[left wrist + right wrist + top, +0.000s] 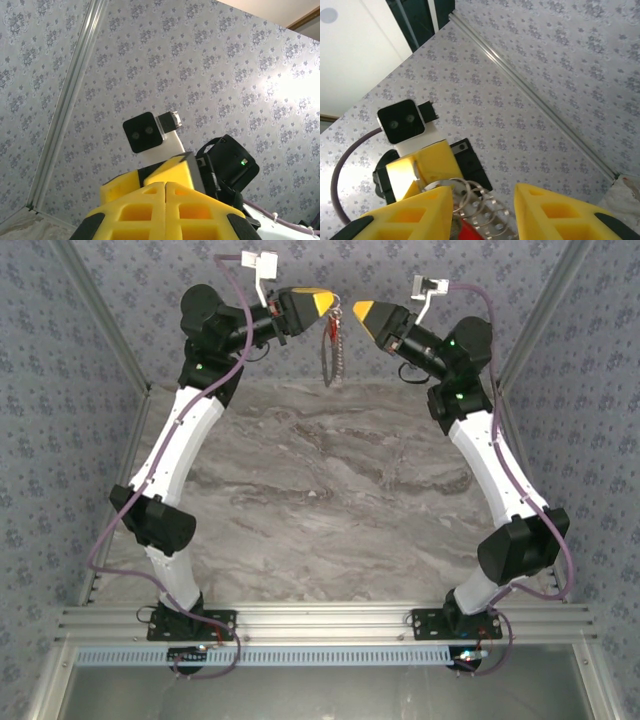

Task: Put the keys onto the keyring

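Gripping the thin silvery metal keyring [329, 350] [470, 192] with the left claw [324, 302] [166, 187] clenched, high above the grey marbled tabletop [320, 490], probably to leave the beaded chain dangling free just below the tips. Facing it with the right claw [360, 310] [482, 192] partly open, fingers either side of the ring coils, seemingly ready to work the tiny red-headed key [470, 232], low in that claw's gap. Cannot tell whether threaded: key shaft cut off at the frame edge, pinch point hidden behind yellow fingers.

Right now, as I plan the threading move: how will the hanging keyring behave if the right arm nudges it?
Probably floppy: the keyring dangles in a limp loop below the left gripper, so it would likely swing. Likely light, since one pinch of the shut jaws holds it. Its thin metal rings may twist.
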You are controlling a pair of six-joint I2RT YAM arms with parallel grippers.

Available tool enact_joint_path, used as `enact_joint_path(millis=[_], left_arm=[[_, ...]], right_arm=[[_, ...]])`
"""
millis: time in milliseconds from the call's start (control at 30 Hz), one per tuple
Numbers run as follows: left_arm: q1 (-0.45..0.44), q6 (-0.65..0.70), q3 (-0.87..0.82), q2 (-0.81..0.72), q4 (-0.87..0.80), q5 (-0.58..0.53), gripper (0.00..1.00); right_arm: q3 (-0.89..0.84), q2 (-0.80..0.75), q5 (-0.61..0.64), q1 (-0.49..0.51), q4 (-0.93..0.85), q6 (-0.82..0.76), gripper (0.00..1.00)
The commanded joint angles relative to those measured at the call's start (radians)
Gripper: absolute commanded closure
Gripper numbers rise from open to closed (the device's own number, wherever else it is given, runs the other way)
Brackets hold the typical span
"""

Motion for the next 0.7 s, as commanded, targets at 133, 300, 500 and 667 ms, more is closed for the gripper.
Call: enact_joint_path(millis=[133,300,500,667], left_arm=[[-0.007,-0.008,0.05,0.007,0.05,0.016,1.0],[-0.006,-0.006,0.051,0.008,0.05,0.014,1.0],[-0.006,-0.007,0.054,0.01,0.052,0.014,1.0],[-0.007,-0.01,0.054,0.011,0.052,0.011,1.0]], right_arm=[[0.059,-0.005,-0.025,0.029,0.051,0.007,0.6],[0.066,0.014,-0.031,0.04,0.059,0.018,0.62],[0.069,0.033,-0.041,0.058,0.065,0.028,0.64],[0.07,0.043,-0.044,0.063,0.068,0.032,0.69]])
